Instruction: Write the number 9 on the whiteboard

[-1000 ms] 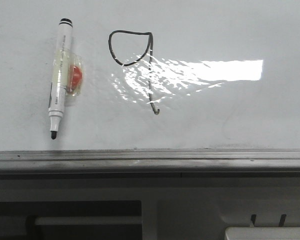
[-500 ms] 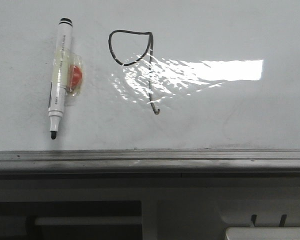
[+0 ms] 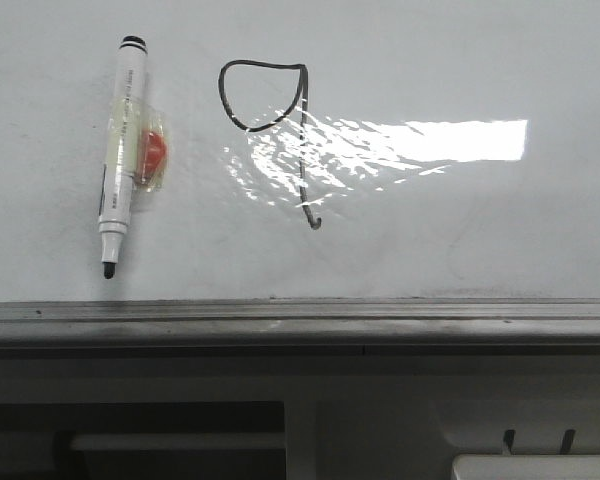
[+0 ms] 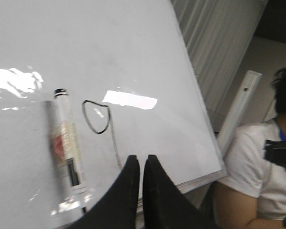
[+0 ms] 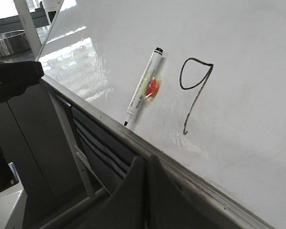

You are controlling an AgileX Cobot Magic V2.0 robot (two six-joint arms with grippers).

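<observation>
A dark hand-drawn number 9 (image 3: 300, 150) stands on the glossy whiteboard (image 3: 460, 220), with a rounded loop, a straight stem and a small hook. It also shows as number 9 (image 4: 101, 125) and number 9 (image 5: 194, 88) in the wrist views. A white marker (image 3: 119, 150) with a red and clear patch lies uncapped on the board left of the figure, tip toward the rim. My left gripper (image 4: 141, 159) is shut and empty, held off the board. My right gripper (image 5: 147, 158) is shut and empty, in front of the board's rim. Neither gripper shows in the front view.
The board's grey metal rim (image 3: 300, 320) runs along its near edge, with a dark frame and shelf below. A person in a white shirt (image 4: 257, 167) sits beside the board in the left wrist view. Bright glare (image 3: 460, 140) lies across the board.
</observation>
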